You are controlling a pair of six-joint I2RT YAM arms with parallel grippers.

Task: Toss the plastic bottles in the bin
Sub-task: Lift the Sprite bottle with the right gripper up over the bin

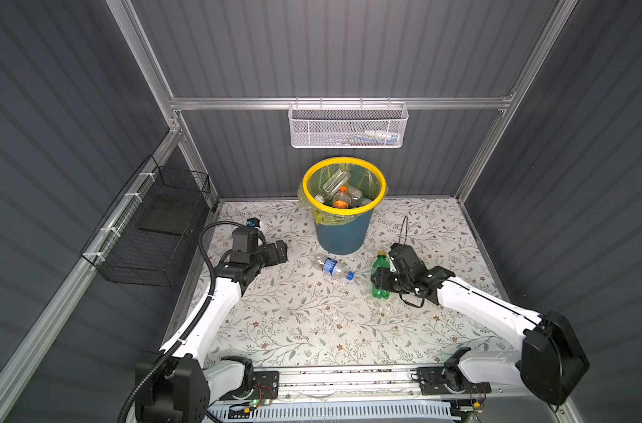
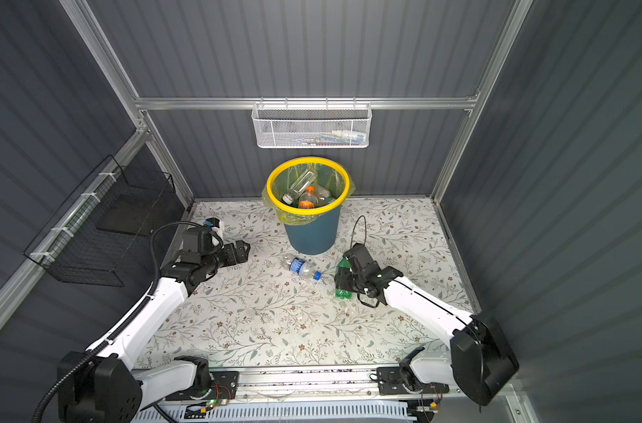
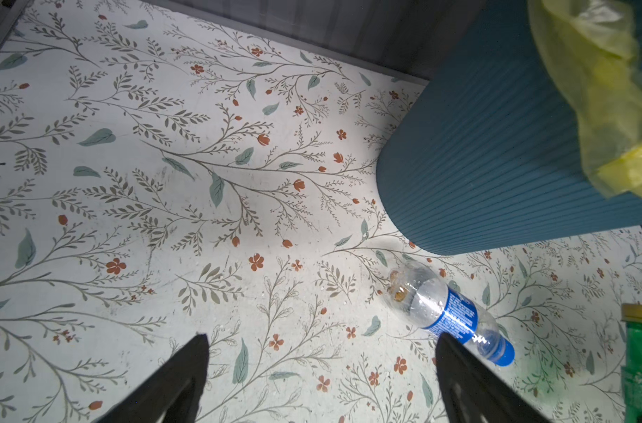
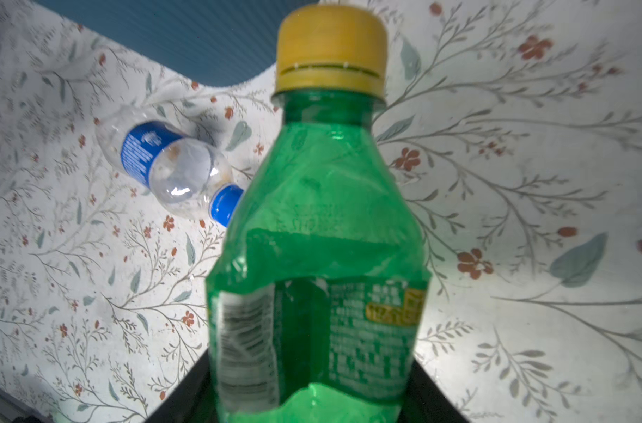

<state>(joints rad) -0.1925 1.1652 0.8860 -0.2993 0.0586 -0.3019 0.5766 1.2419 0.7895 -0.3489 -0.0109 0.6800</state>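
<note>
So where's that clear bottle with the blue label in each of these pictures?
In a top view: the clear bottle lies on its side on the table, just in front of the bin.
In a top view: same spot, cap towards the green bottle.
Left wrist view: beside the bin's ribbed wall.
Right wrist view: just behind the green bottle.
Shared landmark: the bin, in all four.

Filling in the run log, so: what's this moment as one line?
left gripper: open, empty | right gripper: shut on green bottle | clear bottle: lying by bin | bin: bottles inside
</note>
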